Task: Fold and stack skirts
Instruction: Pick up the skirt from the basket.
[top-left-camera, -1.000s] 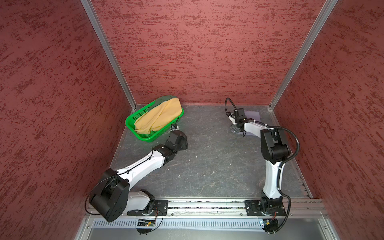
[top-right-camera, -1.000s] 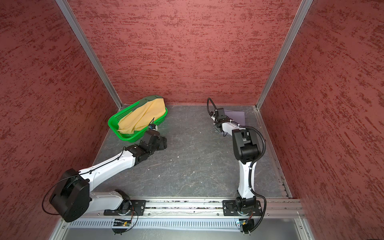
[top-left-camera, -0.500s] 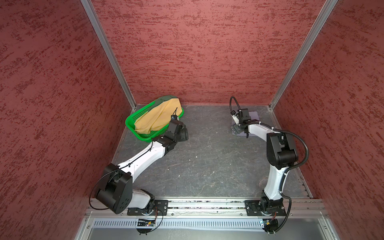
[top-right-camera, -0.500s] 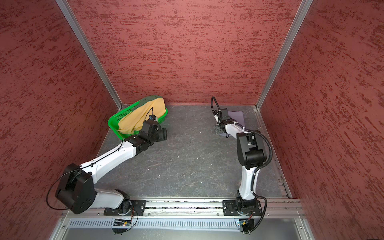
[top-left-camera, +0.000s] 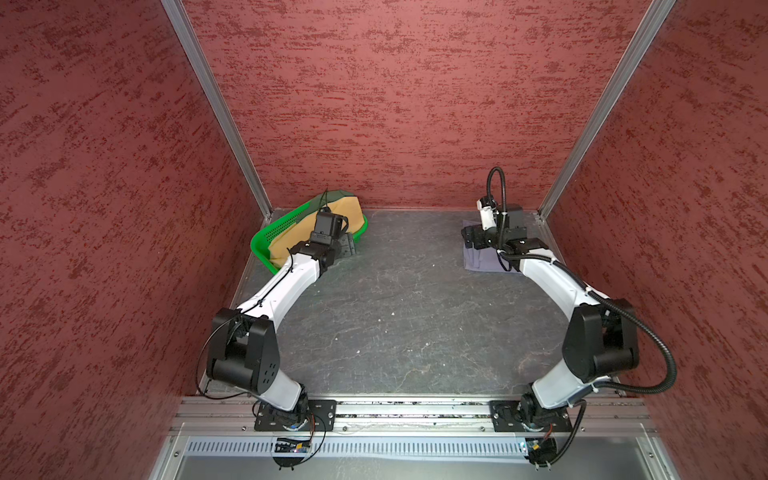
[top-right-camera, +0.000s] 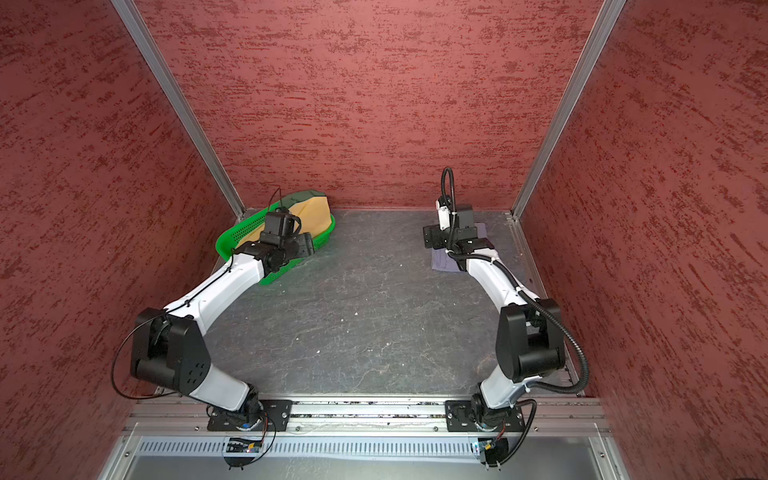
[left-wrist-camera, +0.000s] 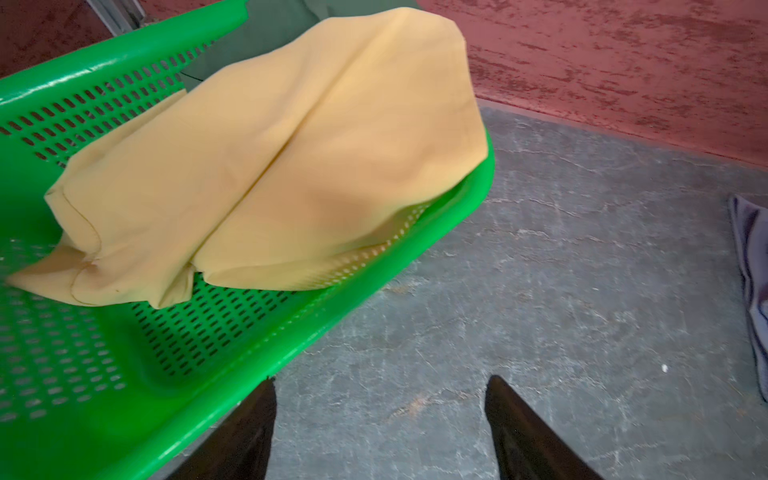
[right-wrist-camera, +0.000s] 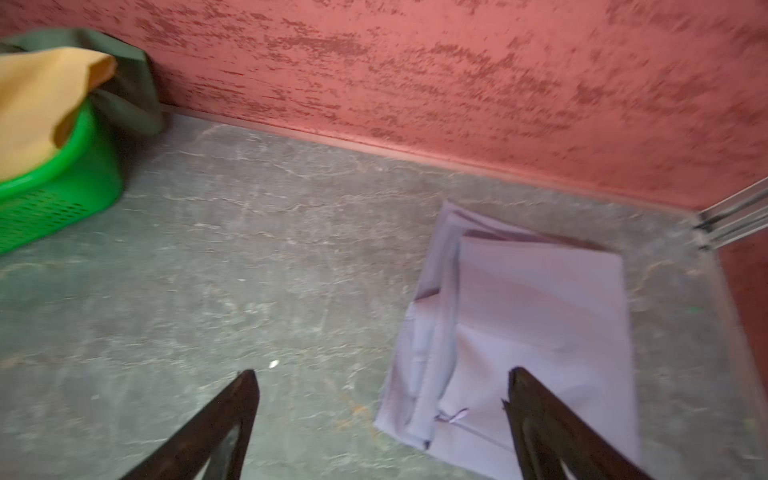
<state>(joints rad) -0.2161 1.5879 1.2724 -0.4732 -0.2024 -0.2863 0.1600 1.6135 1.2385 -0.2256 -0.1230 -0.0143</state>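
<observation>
A grey table sits between red walls. In both top views, a green basket at its upper left holds the yellow skirt over the dark green skirt. The folded lavender skirt lies flat at upper right. The left gripper beside the basket and the right gripper at the lavender skirt's edge both have fingers spread, holding nothing.

Heads up, the dark green skirt is mostly buried under the mustard-yellow skirt. Only a strip peeks out at the far end of the basket, which itself runs off the edge of the left wrist view. In both top views the right arm covers a good chunk of the lavender-grey skirt, and the left wrist view crops it to a sliver. The right wrist view is smeared, so the cloth's seams are mush, and the fingers of the right gripper get chopped by the frame edge.
</observation>
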